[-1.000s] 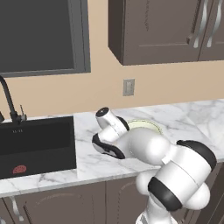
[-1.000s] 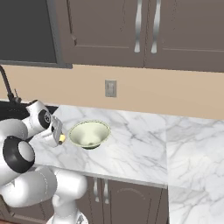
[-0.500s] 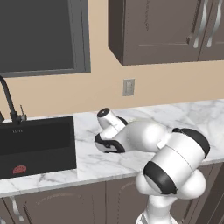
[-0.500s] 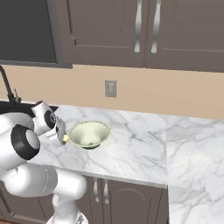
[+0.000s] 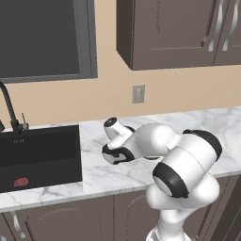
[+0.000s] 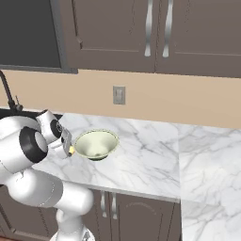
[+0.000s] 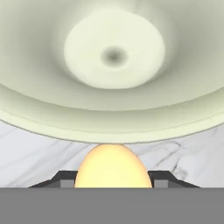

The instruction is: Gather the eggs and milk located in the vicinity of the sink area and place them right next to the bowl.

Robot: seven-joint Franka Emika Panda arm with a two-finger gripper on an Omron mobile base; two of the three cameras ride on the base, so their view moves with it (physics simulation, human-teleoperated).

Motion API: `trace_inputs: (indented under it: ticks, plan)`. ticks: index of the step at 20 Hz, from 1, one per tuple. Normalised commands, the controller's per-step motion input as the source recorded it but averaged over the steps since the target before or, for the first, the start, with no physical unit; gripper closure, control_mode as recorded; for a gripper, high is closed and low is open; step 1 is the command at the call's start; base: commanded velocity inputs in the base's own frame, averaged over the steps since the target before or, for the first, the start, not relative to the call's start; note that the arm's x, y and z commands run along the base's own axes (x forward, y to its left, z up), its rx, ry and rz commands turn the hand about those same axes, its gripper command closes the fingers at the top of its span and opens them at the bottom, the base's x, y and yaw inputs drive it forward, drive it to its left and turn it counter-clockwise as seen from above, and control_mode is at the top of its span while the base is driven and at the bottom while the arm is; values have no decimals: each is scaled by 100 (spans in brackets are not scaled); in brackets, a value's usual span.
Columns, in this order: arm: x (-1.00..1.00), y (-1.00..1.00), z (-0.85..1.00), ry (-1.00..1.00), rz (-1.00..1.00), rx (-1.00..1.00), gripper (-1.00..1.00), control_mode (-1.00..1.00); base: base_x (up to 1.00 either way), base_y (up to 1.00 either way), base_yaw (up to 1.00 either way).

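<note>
There are no words, numbers, labels or signs to read in any of the pictures
</note>
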Motion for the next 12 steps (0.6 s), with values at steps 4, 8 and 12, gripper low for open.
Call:
trace_inputs:
  ticks: [4, 8, 12]
  plan:
    - [0, 0, -15, 0, 0, 0, 100, -100, 0, 0, 0]
    - [0, -2, 0, 0, 0, 0, 100, -100, 0, 0, 0]
    - [1, 0, -1, 0, 0, 0, 100, -100, 0, 0, 0]
